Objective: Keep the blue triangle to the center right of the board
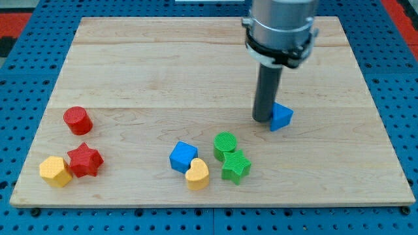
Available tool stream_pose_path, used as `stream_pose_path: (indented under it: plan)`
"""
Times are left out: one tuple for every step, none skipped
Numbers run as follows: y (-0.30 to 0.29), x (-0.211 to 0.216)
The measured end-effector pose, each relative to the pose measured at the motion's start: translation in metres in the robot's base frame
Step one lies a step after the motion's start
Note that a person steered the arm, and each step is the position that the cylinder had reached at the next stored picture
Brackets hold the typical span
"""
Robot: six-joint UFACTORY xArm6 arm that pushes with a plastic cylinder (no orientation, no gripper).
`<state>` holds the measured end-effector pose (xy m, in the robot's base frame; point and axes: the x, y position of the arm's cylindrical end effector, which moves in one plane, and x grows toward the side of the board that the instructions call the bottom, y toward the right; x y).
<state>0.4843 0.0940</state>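
The blue triangle (pixel 281 117) lies on the wooden board (pixel 196 72), right of the board's middle and a little below mid-height. My tip (pixel 262 120) stands right against the triangle's left side. The rod rises from there to the arm's grey body at the view's top.
A blue cube (pixel 183 156), a yellow heart (pixel 197 174), a green cylinder (pixel 225 143) and a green star (pixel 236 166) cluster at the bottom middle. A red cylinder (pixel 78 120), a red star (pixel 85 160) and a yellow hexagon (pixel 55 171) sit at the bottom left.
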Motion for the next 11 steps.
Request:
stream_pose_path:
  plan:
    - [0.031,0.023]
    - [0.057,0.018]
    - [0.037,0.011]
    - [-0.002,0.008]
    - [0.031,-0.024]
    - [0.079,-0.043]
    - [0.061,-0.026]
    - [0.035,0.027]
    - [0.059,0.036]
    - [0.064,0.016]
    - [0.069,0.003]
